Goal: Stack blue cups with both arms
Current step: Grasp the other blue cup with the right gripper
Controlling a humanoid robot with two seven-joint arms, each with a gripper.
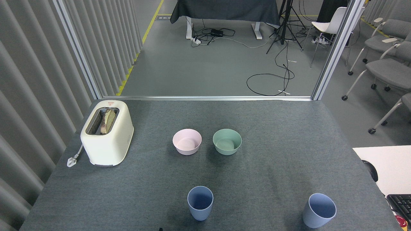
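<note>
Two blue cups stand upright on the grey table [276, 128], both in the lower part of the frame: the centre cup [200, 202] at lower middle, the right cup [319, 210] at lower right, well apart from each other. Both openings face up and both look empty. We judge the stacking as not yet started — neither cup sits in the other.

Neither of our pincers shows. A tiny dark speck sits at the very bottom edge just left of the centre cup, too small to identify. How far open either pincer is, or whether it holds anything, we cannot tell; nothing is touching either cup.

The spacing seems to suit a two-arm job: one cup near mid-line, the other off to the right, each plausibly within one arm's reach.

Behind them, mid-frame, a pink bowl [187, 141] and a green bowl [227, 141] sit side by side, apart — likely distractors. A cream toaster [107, 132] with bread in one slot stands at left, its plug lying loose on the table.

Cut off at the lower right edge: a white desk [385, 163] and a keyboard corner [400, 205].
</note>
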